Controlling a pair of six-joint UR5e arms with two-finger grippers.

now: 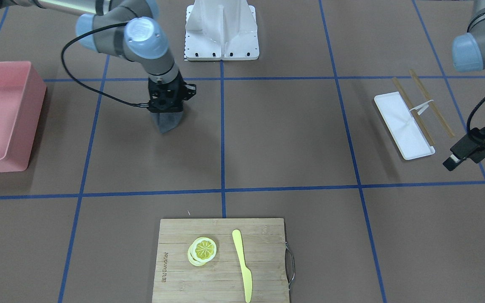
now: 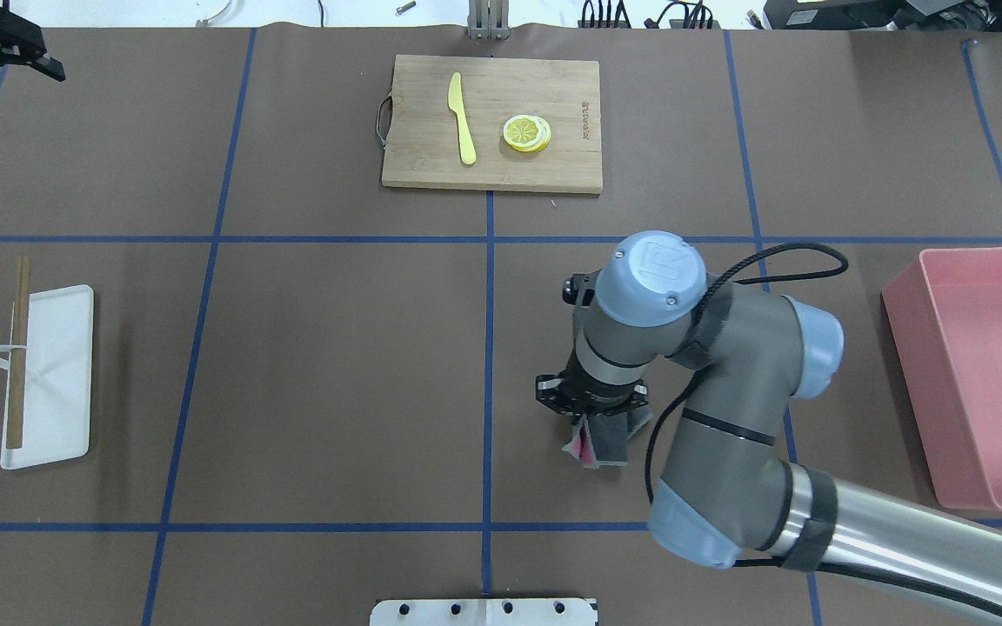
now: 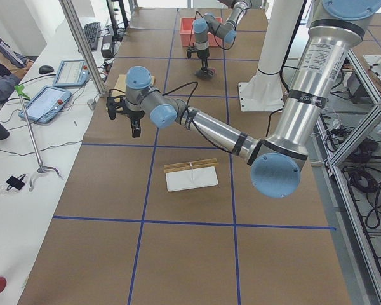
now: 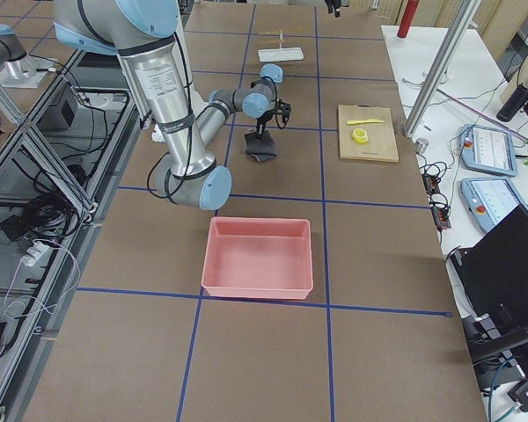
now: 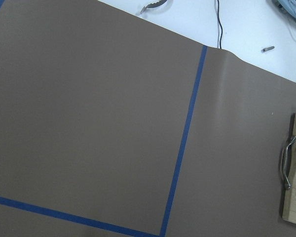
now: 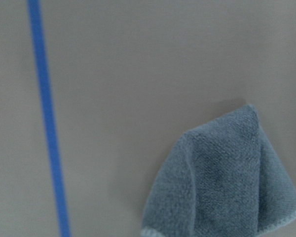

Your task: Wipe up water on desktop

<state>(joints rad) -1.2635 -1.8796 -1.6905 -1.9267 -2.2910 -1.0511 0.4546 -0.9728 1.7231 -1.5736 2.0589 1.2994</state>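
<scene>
Overhead exterior: right tool (image 2: 595, 424) pinches the grey cloth (image 2: 611, 445) beneath it. Better press flat onto the table (image 2: 336, 365), then sweep slowly.

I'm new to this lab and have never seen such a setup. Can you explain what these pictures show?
Two robot arms work at a brown desktop marked with blue tape. Four fixed cameras look from the front, from above and from each end; two more sit on the wrists. The right end effector grips a grey cloth that hangs down to the surface. The left end effector is empty. Also there: a cutting board with lemon slices and a yellow knife, a pink bin, and a white tray.
</scene>
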